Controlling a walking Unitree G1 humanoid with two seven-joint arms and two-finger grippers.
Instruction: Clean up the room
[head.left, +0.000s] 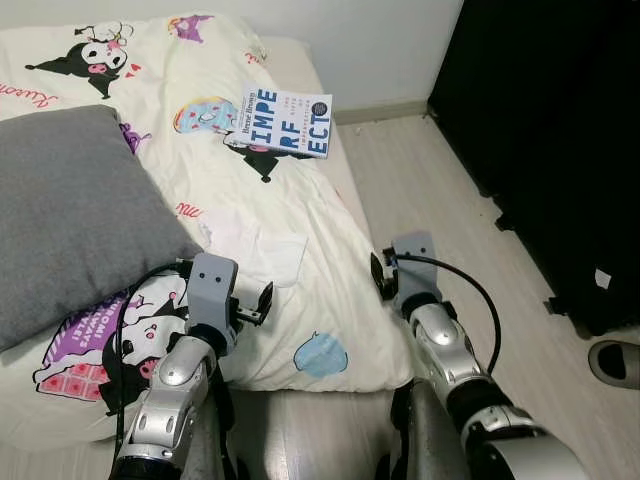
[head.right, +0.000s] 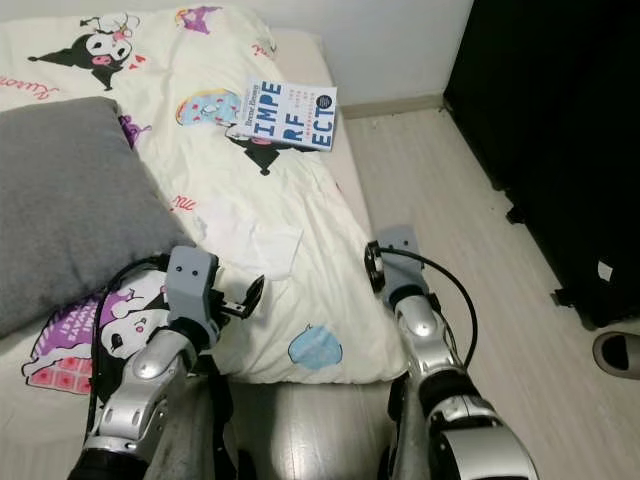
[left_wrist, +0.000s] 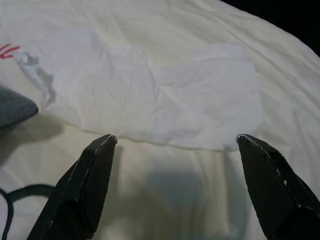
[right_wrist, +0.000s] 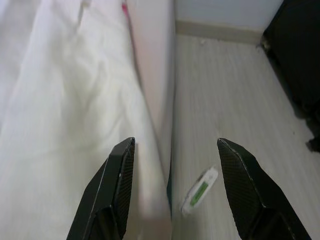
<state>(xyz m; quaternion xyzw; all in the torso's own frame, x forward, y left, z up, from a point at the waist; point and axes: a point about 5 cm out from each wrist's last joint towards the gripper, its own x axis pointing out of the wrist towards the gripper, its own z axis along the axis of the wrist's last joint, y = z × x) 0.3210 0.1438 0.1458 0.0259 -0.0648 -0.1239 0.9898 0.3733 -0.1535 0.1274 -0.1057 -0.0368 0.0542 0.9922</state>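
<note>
A bed (head.left: 330, 190) covered by a cream cartoon-print duvet carries a grey pillow (head.left: 70, 215), a book (head.left: 280, 122) and a crumpled white tissue (left_wrist: 150, 95). The left gripper (left_wrist: 175, 145) hovers just short of the tissue, fingers spread apart. The right gripper (right_wrist: 175, 145), also spread, hangs over the bed's edge, above a small white-and-green tube (right_wrist: 200, 190) on the wooden floor (head.left: 440, 190).

The scene is evenly and softly lit, and both head views are rendered sharp. Soft shadows are cast on the bedsheet (left_wrist: 165, 165) beneath the left pincer (left_wrist: 175, 142). The wrist views are slightly blurred, and the wardrobe (head.left: 560, 130) is lost in near black.
</note>
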